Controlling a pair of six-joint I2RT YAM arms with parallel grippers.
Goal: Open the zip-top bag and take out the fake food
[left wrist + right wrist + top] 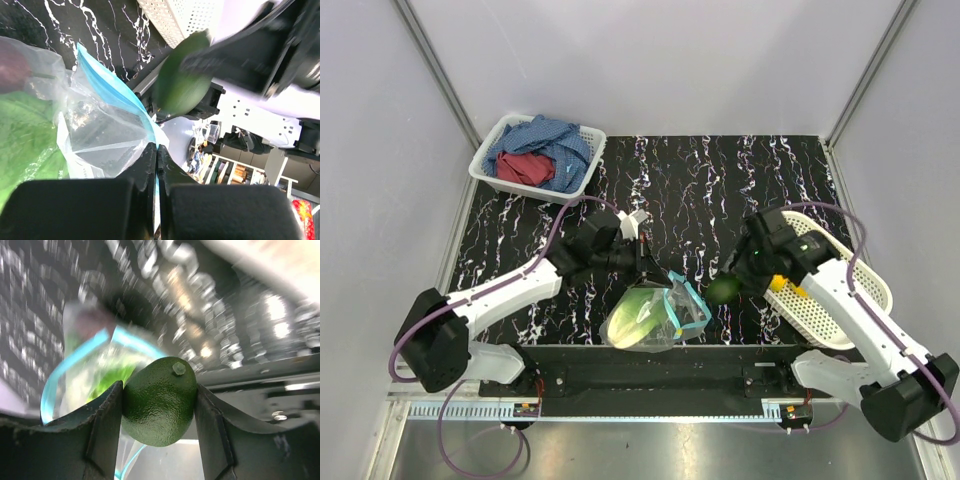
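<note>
Clear crinkly zip-top bag [665,318] with a teal strip, mouth open, sits at the near table [740,180] edge. The left gripper [156,150] is pinched together on its rim. The right gripper [159,389] is clamped on the dark green rounded plastic piece [159,405] (out, not set down). Light-green leafy lettuce [635,315] and a dark purple piece [12,65] are inside, left to remove.

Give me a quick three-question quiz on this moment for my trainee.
1. True or false: the right gripper is empty.
2. The mouth of the zip-top bag is: A zipped shut; B open; C out of view.
3. Fill in: the left gripper is shut on the ____.
Key: 1 false, it holds the dark green piece. 2 B. 3 zip-top bag.
</note>
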